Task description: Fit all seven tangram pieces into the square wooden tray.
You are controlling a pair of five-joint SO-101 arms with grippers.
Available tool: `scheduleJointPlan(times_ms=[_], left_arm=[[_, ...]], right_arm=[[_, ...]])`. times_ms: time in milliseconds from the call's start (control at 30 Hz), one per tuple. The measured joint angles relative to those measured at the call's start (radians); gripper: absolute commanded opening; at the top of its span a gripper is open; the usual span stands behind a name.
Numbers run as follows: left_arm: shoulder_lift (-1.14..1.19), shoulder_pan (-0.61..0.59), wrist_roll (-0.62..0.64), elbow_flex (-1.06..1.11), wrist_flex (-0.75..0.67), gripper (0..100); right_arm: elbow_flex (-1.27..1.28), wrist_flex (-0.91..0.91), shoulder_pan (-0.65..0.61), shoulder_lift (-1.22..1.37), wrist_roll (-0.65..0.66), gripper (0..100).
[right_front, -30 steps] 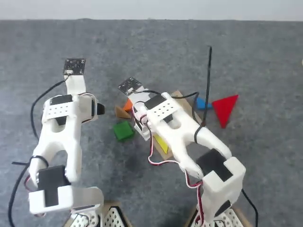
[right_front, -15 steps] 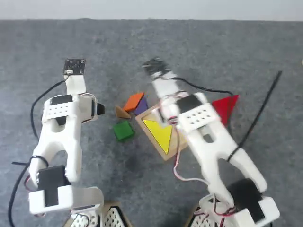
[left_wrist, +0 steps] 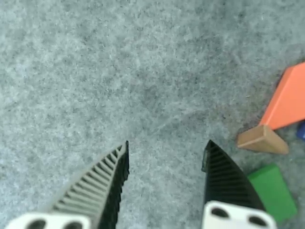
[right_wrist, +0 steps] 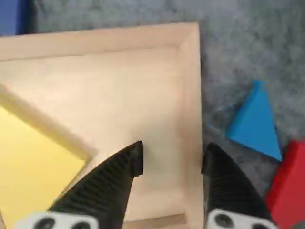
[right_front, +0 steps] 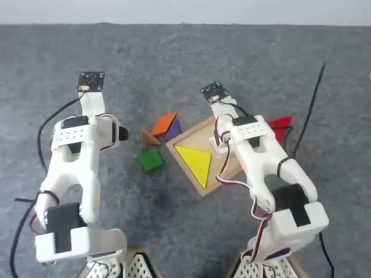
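The square wooden tray [right_front: 197, 136] lies mid-table with a yellow triangle [right_front: 196, 162] inside it. To its left lie an orange parallelogram [right_front: 163, 123], a purple triangle [right_front: 172, 131], a tan triangle [right_front: 149, 138] and a green square [right_front: 151, 159]. A red triangle [right_front: 280, 126] lies to its right. My right gripper [right_wrist: 172, 160] hangs open over the tray [right_wrist: 119, 95] at its right corner, holding nothing, with the yellow piece [right_wrist: 33, 167], a blue triangle [right_wrist: 255, 121] and the red one [right_wrist: 288, 191] in sight. My left gripper [left_wrist: 167, 152] is open over bare carpet beside the orange [left_wrist: 288, 98], tan [left_wrist: 262, 139] and green [left_wrist: 271, 191] pieces.
Grey carpet covers the whole table. The left arm [right_front: 75, 150] stands left of the loose pieces and the right arm [right_front: 261, 168] leans over the tray's right side. A black cable [right_front: 310, 110] rises beside the right arm.
The right arm swung from over the tray's left side and the orange piece to the right, uncovering the tray and yellow triangle, and now sits over the right corner. The left arm stayed still.
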Motion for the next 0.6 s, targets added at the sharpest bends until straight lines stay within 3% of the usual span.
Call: scheduleJointPlan(times_ms=[333,600], left_arm=[[0.0,0.0,0.0,0.0,0.0,25],[0.0,0.0,0.0,0.0,0.0,25]], right_arm=[[-0.029,0.074,0.16,0.018,-0.066,21.3],[0.104,0.069,0.199,-0.074,-0.091,21.3]])
